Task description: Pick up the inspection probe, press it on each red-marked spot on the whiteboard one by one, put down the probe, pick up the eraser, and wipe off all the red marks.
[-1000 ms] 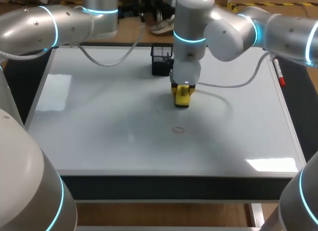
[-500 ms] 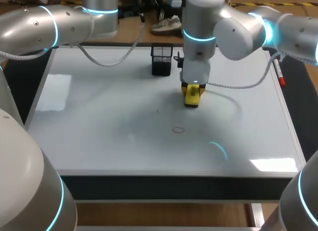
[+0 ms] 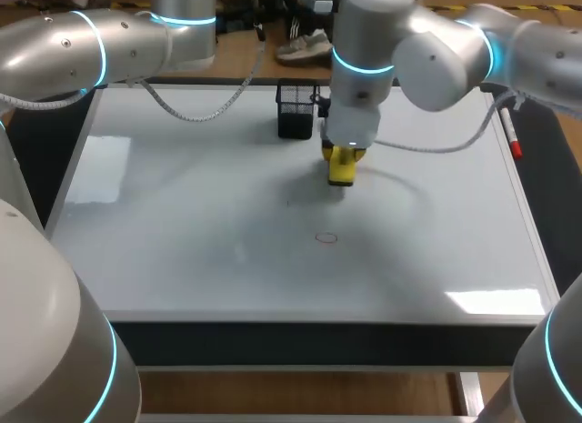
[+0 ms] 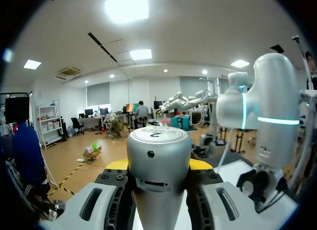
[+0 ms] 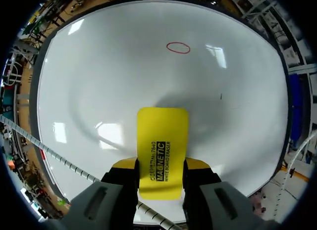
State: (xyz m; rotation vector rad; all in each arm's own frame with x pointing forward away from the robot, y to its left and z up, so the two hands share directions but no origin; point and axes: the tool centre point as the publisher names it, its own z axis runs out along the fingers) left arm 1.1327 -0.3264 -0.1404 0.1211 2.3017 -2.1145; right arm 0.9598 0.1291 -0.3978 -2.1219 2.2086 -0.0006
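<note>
The yellow eraser (image 3: 342,172) is held just above the whiteboard (image 3: 182,250) a little past its middle, with my right gripper (image 3: 341,156) shut on it from above. In the right wrist view the eraser (image 5: 162,141) sticks out flat between the fingers of the right gripper (image 5: 161,166). A red oval mark (image 3: 326,238) lies nearer the front edge, ahead of the eraser (image 5: 178,47). My left gripper (image 4: 159,165) is raised off the board, shut on the grey cylindrical inspection probe (image 4: 158,165). The head view shows both arms.
A black mesh pen holder (image 3: 296,109) stands just behind the eraser, to its left. A red-capped marker (image 3: 511,136) lies along the board's right edge. A tiny dark speck (image 3: 289,203) marks the board left of the eraser.
My right gripper moved the eraser to the right, then back left, ending slightly farther from the front edge. The left arm kept still.
</note>
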